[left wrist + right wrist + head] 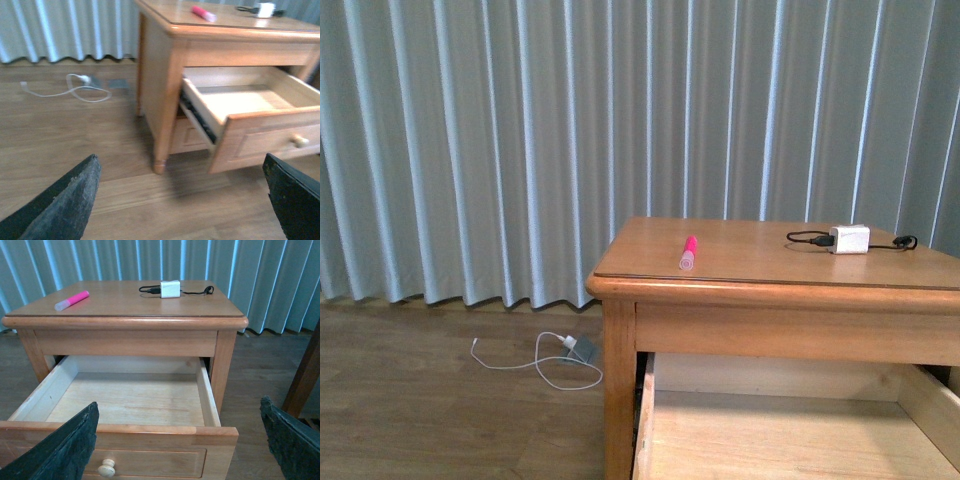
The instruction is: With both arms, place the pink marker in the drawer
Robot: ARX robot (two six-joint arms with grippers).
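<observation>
The pink marker (688, 252) lies on the wooden nightstand's top (760, 255) near its front left edge, clear cap end toward the front; it also shows in the left wrist view as the marker (203, 13) and in the right wrist view as the marker (71, 300). The drawer (125, 400) is pulled out, its pale interior bare, round knob (106, 468) on its front. My right gripper (180, 440) hangs open just in front of the drawer front. My left gripper (182, 200) is open over the floor, left of the nightstand; the drawer (250, 107) shows beyond it.
A white charger block (849, 238) with a black cable sits at the back right of the nightstand top. A white cable and small grey block (555, 355) lie on the wooden floor by the curtain (520, 130). A second drawer front (187, 135) sits lower down.
</observation>
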